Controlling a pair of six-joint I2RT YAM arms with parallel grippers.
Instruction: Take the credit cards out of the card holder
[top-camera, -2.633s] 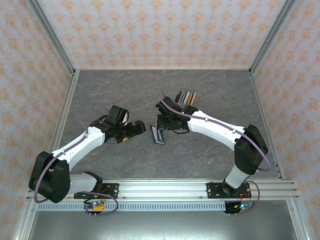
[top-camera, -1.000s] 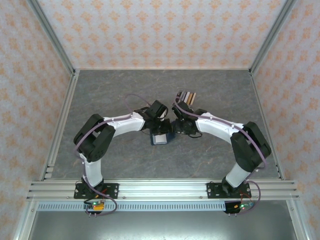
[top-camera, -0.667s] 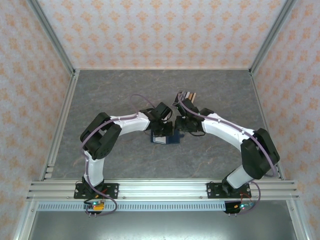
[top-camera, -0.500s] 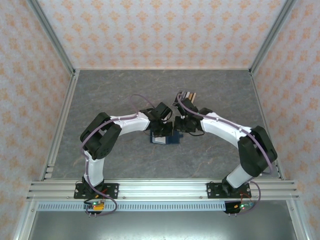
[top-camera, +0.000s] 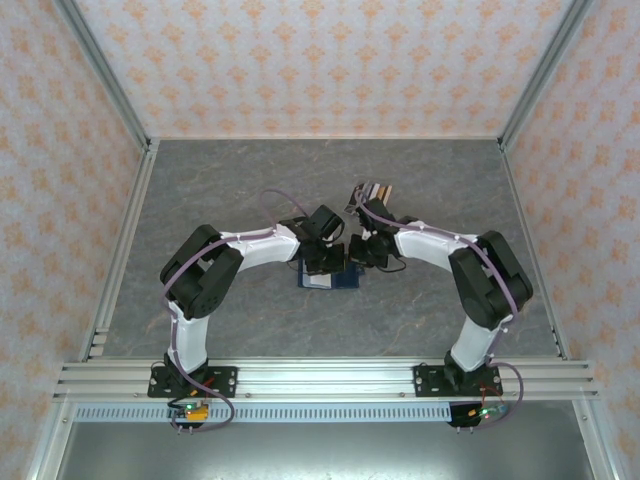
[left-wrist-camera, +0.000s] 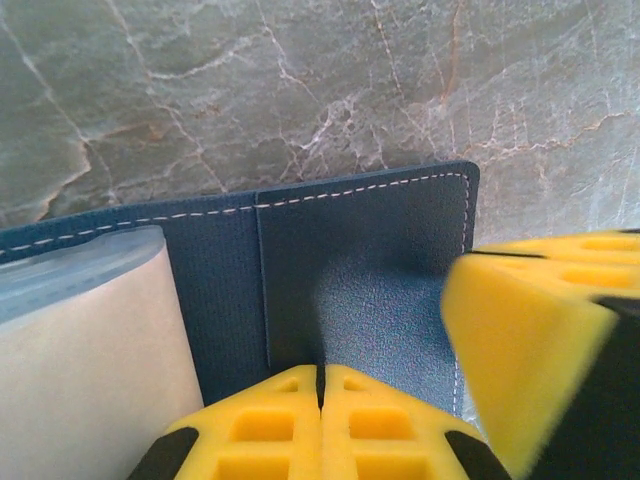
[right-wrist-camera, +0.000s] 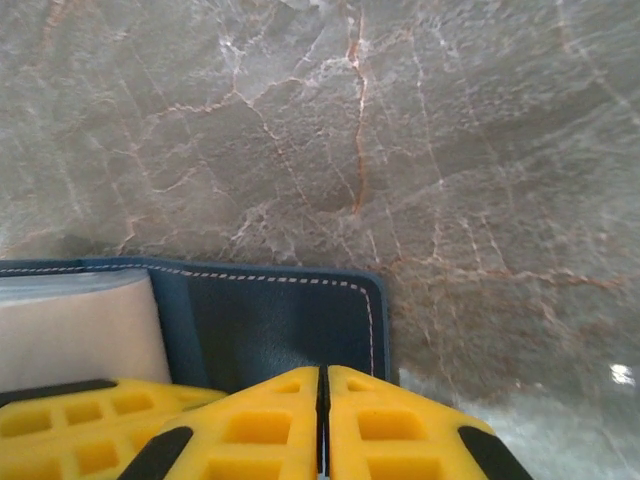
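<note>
Where the two arms meet at the middle of the table (top-camera: 250, 180), the left gripper (left-wrist-camera: 321, 385) has its yellow fingers pressed together with no gap, their tips over the navy flap of the card holder (left-wrist-camera: 370, 270); whether they pinch it or only rest on it cannot be told. The right gripper (right-wrist-camera: 322, 385) is also closed finger to finger, its tips at the holder's edge near a rounded corner, and one of its fingers (left-wrist-camera: 525, 340) sits just right of the left pair. Flat and open, the holder is dark blue with pale stitching along its edge, a seam across it and a pale cream-grey panel (left-wrist-camera: 80, 340) on its left half. From above, its long axis runs roughly left to right, and in both wrist views the stitched edge lies beyond the fingertips
</note>
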